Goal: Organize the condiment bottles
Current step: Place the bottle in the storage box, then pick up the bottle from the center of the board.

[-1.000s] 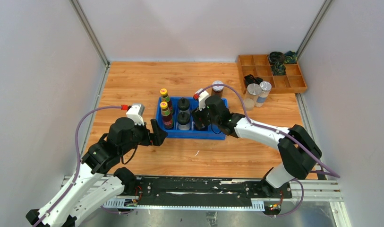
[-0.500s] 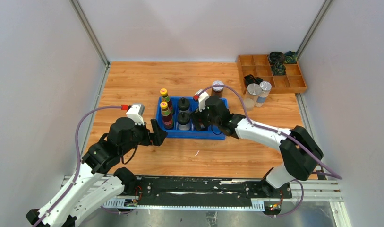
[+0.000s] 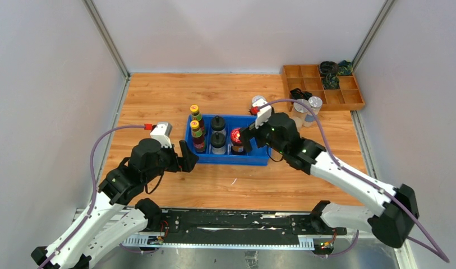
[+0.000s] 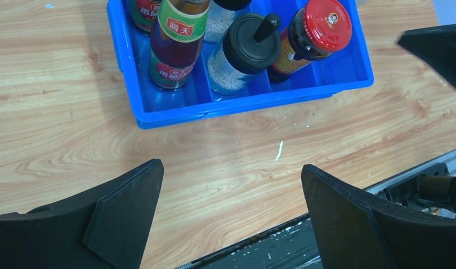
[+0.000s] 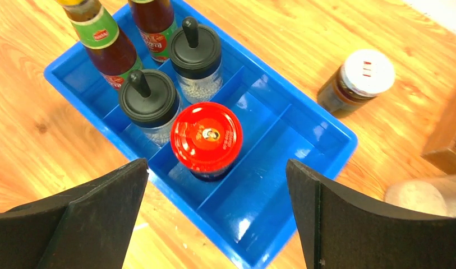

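Five bottles stand in your blue bin [image 3: 260, 160]: two yellow-capped sauce bottles [image 5: 104, 35], two black-lidded shakers [image 5: 149, 102] and the red-lidded jar [image 5: 206, 136]. Your right gripper [image 3: 249, 139] is spread wide beside that jar, gripping nothing. Your left gripper [image 4: 231, 175] is spread too, empty, near the bin's left corner. The white-lidded dark jar [image 5: 357, 81] is on the table behind the bin, and the silver-lidded jars [image 3: 302, 107] are by the wooden tray [image 3: 349, 104].

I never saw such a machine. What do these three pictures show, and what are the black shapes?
Two robot arms stand at a wooden table's near edge. One picture is from a fixed camera above; two are from wrist cameras, so the black shapes are each hand's fingers. A blue plastic tray holds two yellow-capped sauce bottles, two black-lidded clear shakers and a red-lidded jar. A white-lidded dark jar stands outside. The left hand and the right hand are open, holding nothing.
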Controlling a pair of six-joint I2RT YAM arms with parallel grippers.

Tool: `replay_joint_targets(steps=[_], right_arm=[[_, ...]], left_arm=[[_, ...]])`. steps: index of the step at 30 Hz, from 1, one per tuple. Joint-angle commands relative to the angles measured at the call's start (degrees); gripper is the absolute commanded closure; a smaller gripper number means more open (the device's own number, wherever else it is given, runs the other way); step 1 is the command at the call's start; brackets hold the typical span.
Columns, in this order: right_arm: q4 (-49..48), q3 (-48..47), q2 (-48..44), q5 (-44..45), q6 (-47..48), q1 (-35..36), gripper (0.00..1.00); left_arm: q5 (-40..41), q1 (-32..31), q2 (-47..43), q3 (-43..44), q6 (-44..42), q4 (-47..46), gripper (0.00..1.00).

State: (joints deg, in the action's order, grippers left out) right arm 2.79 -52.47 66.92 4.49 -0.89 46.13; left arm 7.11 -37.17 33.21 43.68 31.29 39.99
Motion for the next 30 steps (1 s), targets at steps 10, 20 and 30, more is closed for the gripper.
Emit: replay_joint_targets(steps=[10, 20, 30], right_arm=[[15.0, 11.0, -30.6, 5.8, -8.2, 0.9, 0.00], [19.0, 10.5, -31.2, 10.4, -9.9, 0.9, 0.00], [15.5, 2.5, -19.6, 14.4, -6.3, 0.6, 0.00]], left_arm=[[0.5, -0.4, 0.8, -2.5, -0.8, -2.2, 0.00], [0.4, -0.5, 1.0, -3.6, -0.8, -3.9, 0.00], [0.3, -0.4, 0.9, -3.8, -0.9, -4.3, 0.00]])
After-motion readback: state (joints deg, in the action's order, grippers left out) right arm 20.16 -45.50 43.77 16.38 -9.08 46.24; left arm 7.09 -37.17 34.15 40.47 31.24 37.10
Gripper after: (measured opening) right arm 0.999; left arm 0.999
